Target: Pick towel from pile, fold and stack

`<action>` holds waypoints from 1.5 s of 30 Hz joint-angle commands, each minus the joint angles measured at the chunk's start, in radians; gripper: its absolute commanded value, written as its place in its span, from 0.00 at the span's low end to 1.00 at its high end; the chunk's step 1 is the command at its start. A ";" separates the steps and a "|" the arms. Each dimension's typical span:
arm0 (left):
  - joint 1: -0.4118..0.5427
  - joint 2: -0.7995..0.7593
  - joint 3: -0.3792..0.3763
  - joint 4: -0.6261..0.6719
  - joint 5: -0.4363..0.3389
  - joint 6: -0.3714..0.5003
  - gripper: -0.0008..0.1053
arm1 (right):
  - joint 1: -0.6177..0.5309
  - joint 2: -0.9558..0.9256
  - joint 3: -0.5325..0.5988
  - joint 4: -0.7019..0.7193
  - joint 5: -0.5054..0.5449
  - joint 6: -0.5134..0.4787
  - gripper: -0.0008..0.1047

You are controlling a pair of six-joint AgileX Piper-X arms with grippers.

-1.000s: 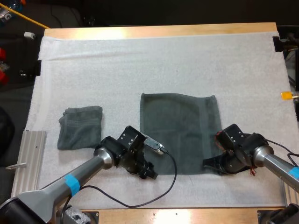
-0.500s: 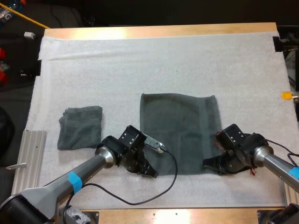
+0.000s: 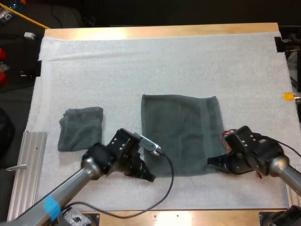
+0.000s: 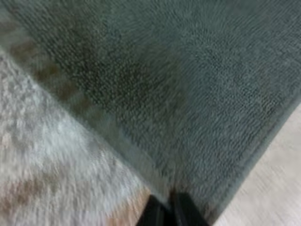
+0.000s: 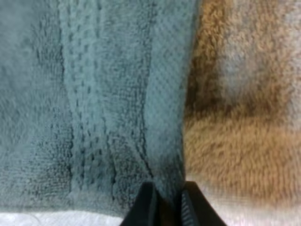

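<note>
Both jaw pairs pinch the spread towel, lower centre of frame: left gripper at its lower-left corner, right gripper at its lower-right. Its long axis runs up-frame, away from both.

Dk grey-green: flat towel & folded towel; white mat, lt-wood table.

High view from behind, forward and down; wrist views close over near corners of the flat towel.
</note>
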 commanded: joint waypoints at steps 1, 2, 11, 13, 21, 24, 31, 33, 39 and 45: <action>-0.004 -0.036 -0.001 0.041 0.007 -0.009 0.01 | 0.001 -0.039 -0.002 0.033 0.000 0.013 0.01; -0.004 -0.062 -0.001 0.052 0.012 -0.009 0.01 | 0.001 -0.065 -0.002 0.044 -0.002 0.019 0.01; -0.004 -0.189 -0.001 0.126 0.091 -0.009 0.01 | 0.003 -0.258 -0.002 0.114 -0.089 0.071 0.01; -0.004 -0.189 0.001 0.116 0.092 -0.007 0.01 | 0.003 -0.263 -0.002 0.108 -0.083 0.071 0.01; -0.100 -0.187 0.001 0.076 0.033 0.088 0.17 | 0.003 -0.263 -0.002 0.107 -0.075 0.071 0.01; -0.188 -0.186 0.001 0.059 -0.052 0.088 0.40 | 0.003 -0.263 -0.002 0.107 -0.075 0.071 0.01; -0.287 -0.184 0.001 0.005 -0.233 0.106 0.48 | 0.003 -0.263 -0.002 0.107 -0.075 0.073 0.01; -0.287 -0.168 0.001 -0.007 -0.233 0.111 0.45 | 0.003 -0.263 -0.002 0.107 -0.075 0.075 0.01; -0.287 -0.027 0.001 -0.025 -0.233 0.126 0.45 | 0.003 -0.263 -0.002 0.107 -0.075 0.081 0.01; -0.287 0.127 0.001 -0.083 -0.233 0.126 0.45 | 0.003 -0.263 -0.002 0.107 -0.075 0.084 0.01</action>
